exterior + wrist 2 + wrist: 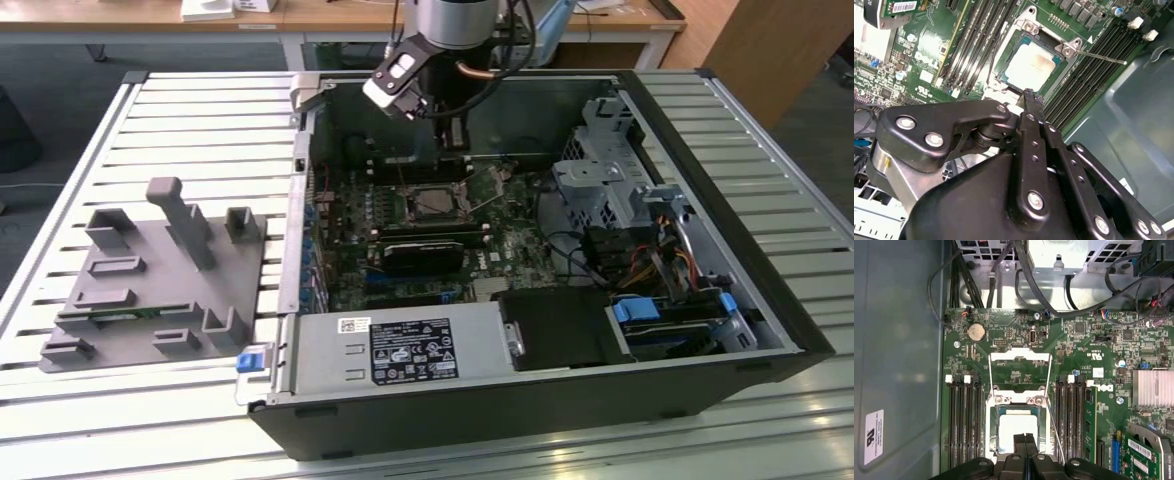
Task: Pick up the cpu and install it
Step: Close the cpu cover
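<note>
On the exterior view's left, a grey plastic tray [134,300] with upright pegs lies on a slatted metal table [200,110], just beside an open black computer case [534,410]. Toward the middle of that frame a green circuit board [347,250] lies flat inside the case, with a grey power box [400,350] along the case's lower wall. The robot arm [447,20] reaches down from the upper middle of the frame, and its claw [454,140] hangs above the board.

In both wrist views the claw's two black fingers [1020,440] are pressed together and grip nothing. In the second wrist view the cpu [1033,67], silvery and square, sits inside the board's socket [1004,57], with the claw's tip over the socket's edge. Whether the tip touches anything cannot be told. The socket's metal cover plate [1019,356] is swung open, and a thin lever rod [1101,56] sticks out beside it.

On the exterior view's right, a grey metal drive cage [607,170] stands above blue clips [638,308].
</note>
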